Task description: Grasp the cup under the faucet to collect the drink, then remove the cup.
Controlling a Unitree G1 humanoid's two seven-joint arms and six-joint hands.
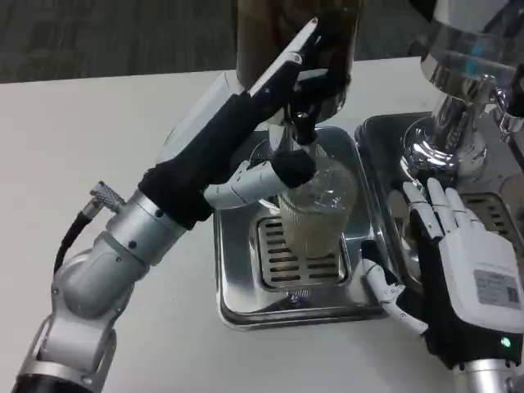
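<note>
A clear plastic cup (318,209) stands on the grate of a steel drip tray (237,295), right under the black faucet (303,127) of a dark drink dispenser (336,41). Pale liquid fills its lower part. My left hand (274,90) reaches in from the left at the level of the cup's top. Its thumb (262,178) presses on the cup's near side, while its other fingers point up in front of the dispenser, plainly visible. My right hand (467,270) lies open to the right of the tray, fingers spread and pointing away from me, holding nothing.
A second chrome dispenser (463,90) stands on its own steel tray (393,131) at the right, just beyond my right hand. White table (98,131) stretches to the left of my left forearm (139,237).
</note>
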